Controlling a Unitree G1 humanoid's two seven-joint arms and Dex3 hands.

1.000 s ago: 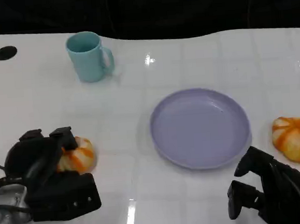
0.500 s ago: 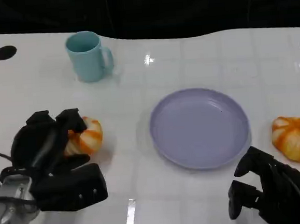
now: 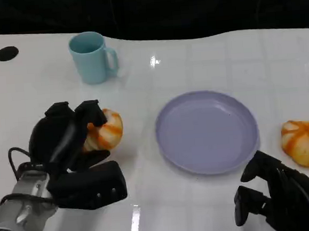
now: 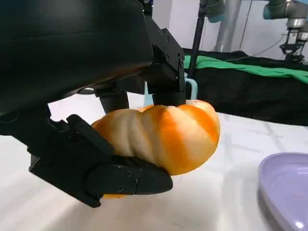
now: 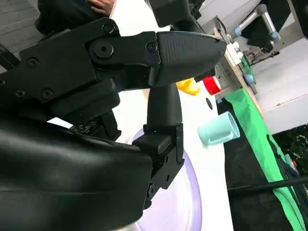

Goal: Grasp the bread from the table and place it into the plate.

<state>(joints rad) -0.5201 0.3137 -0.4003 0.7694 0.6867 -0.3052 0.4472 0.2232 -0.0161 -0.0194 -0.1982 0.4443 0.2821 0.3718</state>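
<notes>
Two ridged orange-and-cream bread (image 3: 106,129) rolls.

Three cameras: one high on my robot, one behind each wrist.

My head view looks down on the white desk (image 3: 204,63) from above; the left wrist view sits close behind the left hand (image 4: 91,120), facing low across the desk; the right wrist view peers past the right hand (image 5: 120,96). All three share the purple plate (image 3: 206,131) and blue mug (image 3: 91,57).

glossy white table (image 3: 204,63); smooth plate (image 3: 206,131)
</notes>
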